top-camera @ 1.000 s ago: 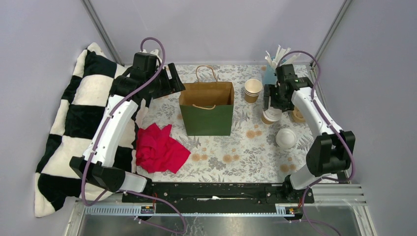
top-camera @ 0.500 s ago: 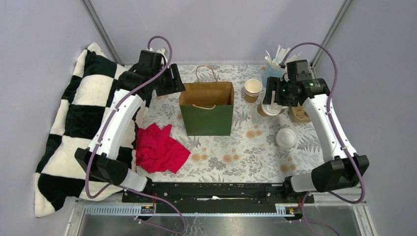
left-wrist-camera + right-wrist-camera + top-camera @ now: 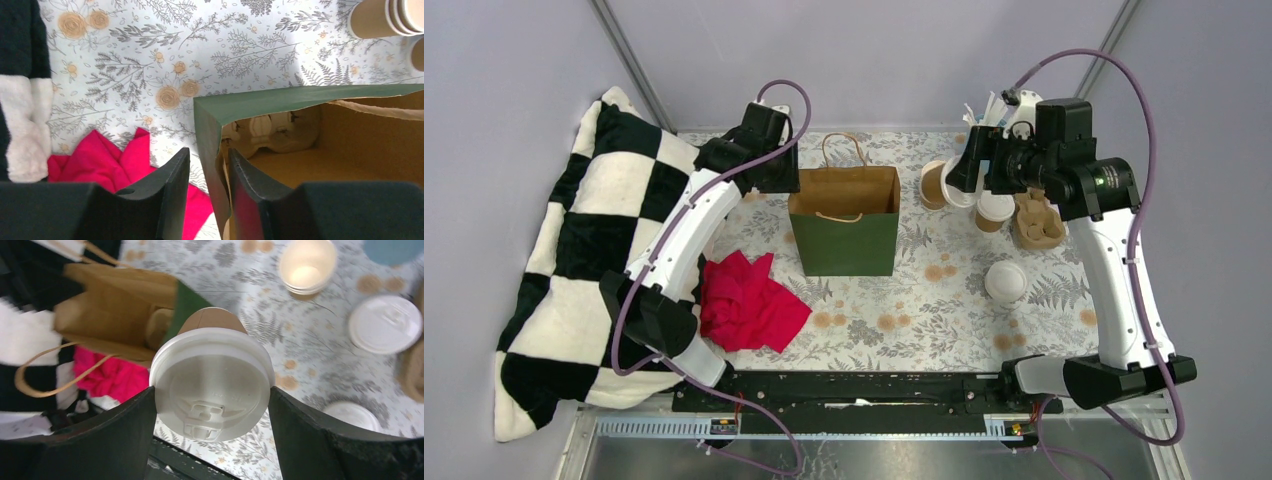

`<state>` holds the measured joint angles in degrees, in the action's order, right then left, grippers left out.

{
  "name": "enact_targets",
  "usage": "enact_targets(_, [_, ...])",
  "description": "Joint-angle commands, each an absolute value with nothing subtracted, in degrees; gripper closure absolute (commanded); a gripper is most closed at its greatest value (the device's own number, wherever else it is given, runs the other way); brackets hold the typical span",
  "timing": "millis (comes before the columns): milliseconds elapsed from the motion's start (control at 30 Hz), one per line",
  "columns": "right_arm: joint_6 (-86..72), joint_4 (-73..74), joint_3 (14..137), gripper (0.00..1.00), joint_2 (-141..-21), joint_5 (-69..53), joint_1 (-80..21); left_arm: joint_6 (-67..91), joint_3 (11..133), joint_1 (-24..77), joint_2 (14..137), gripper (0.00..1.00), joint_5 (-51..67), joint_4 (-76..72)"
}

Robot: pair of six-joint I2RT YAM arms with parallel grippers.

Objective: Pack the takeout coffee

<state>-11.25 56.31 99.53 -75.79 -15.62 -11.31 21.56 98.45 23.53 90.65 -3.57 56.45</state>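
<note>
My right gripper (image 3: 961, 172) (image 3: 212, 390) is shut on a tan takeout coffee cup (image 3: 212, 372) with a white lid. It holds the cup in the air between the green bag (image 3: 844, 240) and the stack of open cups (image 3: 932, 188). A second lidded cup (image 3: 996, 207) (image 3: 385, 322) stands on the table. My left gripper (image 3: 776, 175) (image 3: 208, 152) is at the bag's top left corner, its fingers narrowly apart on either side of the bag's left wall (image 3: 260, 100). A cardboard cup carrier (image 3: 272, 132) lies inside the bag.
A loose white lid (image 3: 1006, 282) lies in front of a cardboard carrier (image 3: 1036, 222) on the right. A blue cup of white sticks (image 3: 984, 115) stands at the back right. A red cloth (image 3: 744, 300) and a checkered blanket (image 3: 574, 250) lie at the left.
My right gripper has lifted the lidded cup off the table and carried it up and left toward the bag. My left gripper has moved down to the bag's left rim.
</note>
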Motion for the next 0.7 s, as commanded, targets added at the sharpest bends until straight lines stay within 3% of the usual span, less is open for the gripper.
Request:
enact_targets(0, [-10.96,55.17,105.59,0.26,-74.8,-22.09,-16.62,17.43,100.88,24.92,90.58,0.67,-7.26,52.98])
enact_targets(167, [-8.46,55.36,110.28,0.27,-76.35,-23.08,-23.8,14.69,99.45,25.9,88.07,0.88,-7.4,49.73])
enact_targets(333, [-6.43,56.52,113.5,0.28,-78.51,-20.02,-30.43,12.12,93.79,27.0,81.52,1.0,-6.26,43.07])
enact_targets(667, [-2.25,58.46,116.06,0.29,-81.68,-13.48,-41.19,13.85,75.51,28.8,68.28,1.0,0.46,30.59])
